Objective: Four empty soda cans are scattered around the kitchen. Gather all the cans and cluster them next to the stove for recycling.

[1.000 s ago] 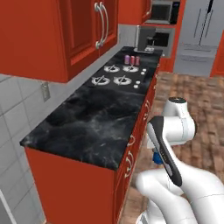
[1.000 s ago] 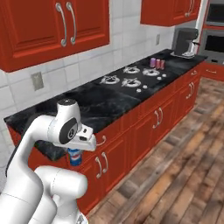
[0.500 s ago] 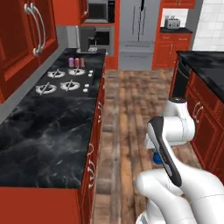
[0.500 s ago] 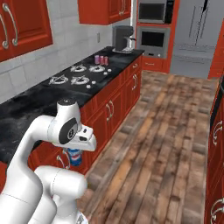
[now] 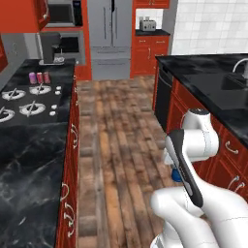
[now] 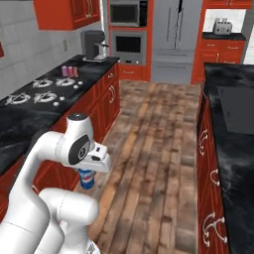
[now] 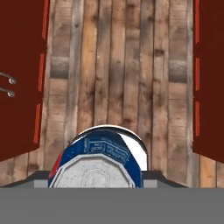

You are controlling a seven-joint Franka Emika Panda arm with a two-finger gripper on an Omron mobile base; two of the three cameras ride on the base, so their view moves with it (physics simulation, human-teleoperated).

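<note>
While the arm [image 6: 59, 149] is folding low over the wooden floor [image 5: 121, 140] of the aisle, the jaws are gripping a blue can [image 7: 98, 162], which is sitting upright between them with its silver top facing the hand camera and filling the lower middle of that view. In the right base view the same blue can [image 6: 87, 178] is hanging just under the white hand, above the floor and beside the red cabinet fronts [image 6: 106, 101]; in the left base view only a small blue sliver of it is peeking out behind the forearm [image 5: 177, 175]. The stove [image 5: 26, 101] is lying flat in the black marbled bench [image 5: 29, 164] along the left wall, its ring burners and a row of small round knobs showing. Just beyond the stove, three cans are standing close together on the bench: a pink-purple can [image 5: 32, 77] and two red cans [image 5: 43, 77], all upright and near one another, well apart from the arm. In the right base view that cluster [image 6: 69, 71] is showing past the far burners, with a coffee machine [image 6: 93, 45] standing farther along the same bench. A steel fridge [image 5: 112, 36] is standing at the end of the aisle, with a wall oven [image 6: 128, 45] beside it. A second black bench [image 5: 213, 92] is running along the right side, and a toaster [image 5: 147, 24] is sitting on a far bench by the tiled wall.
</note>
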